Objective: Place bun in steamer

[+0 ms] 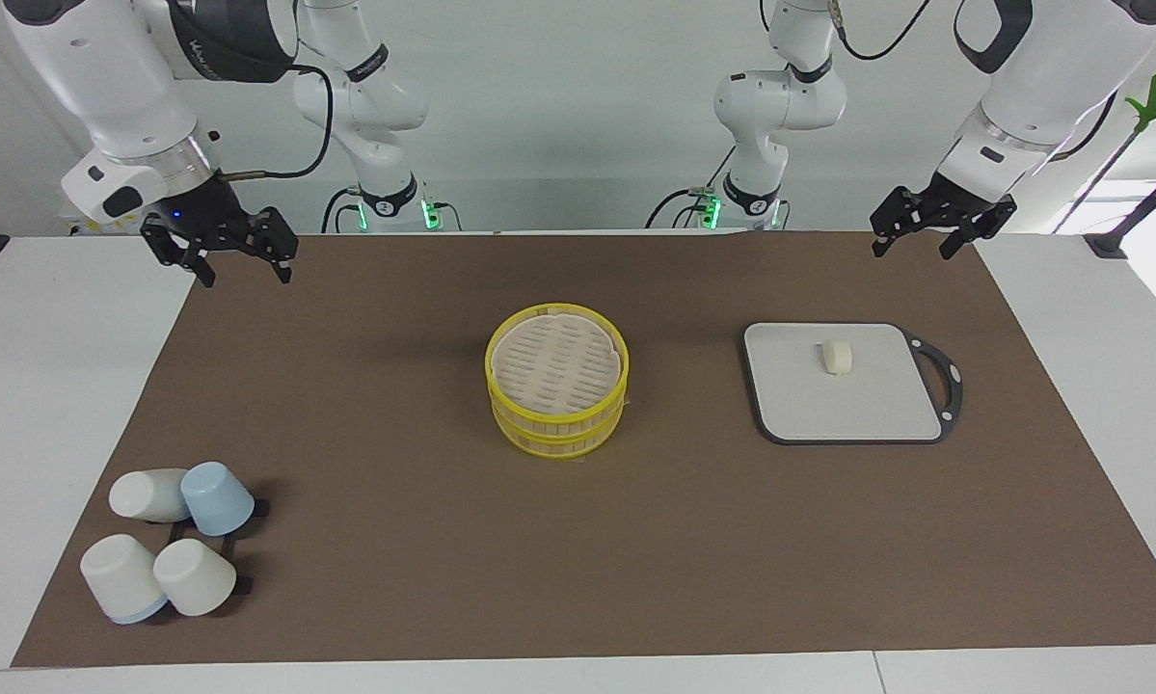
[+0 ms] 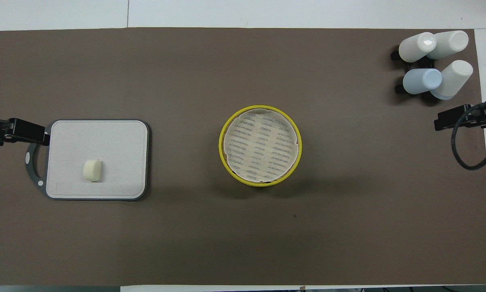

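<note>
The bun (image 1: 836, 356) is a small cream-white lump lying on a grey square board (image 1: 809, 405) toward the left arm's end of the table; it also shows in the overhead view (image 2: 92, 170). The steamer (image 1: 556, 381), two stacked yellow-rimmed baskets with a slatted floor showing on top, stands mid-table with nothing in it (image 2: 260, 145). My left gripper (image 1: 913, 253) is open and empty, raised over the mat's edge beside the board's handle. My right gripper (image 1: 246, 278) is open and empty, raised over the mat's edge at the right arm's end.
Several upturned white and blue cups (image 1: 168, 549) stand on a dark rack at the mat's corner farthest from the robots, toward the right arm's end (image 2: 433, 65). A brown mat (image 1: 394, 540) covers the table. The board has a dark looped handle (image 1: 944, 381).
</note>
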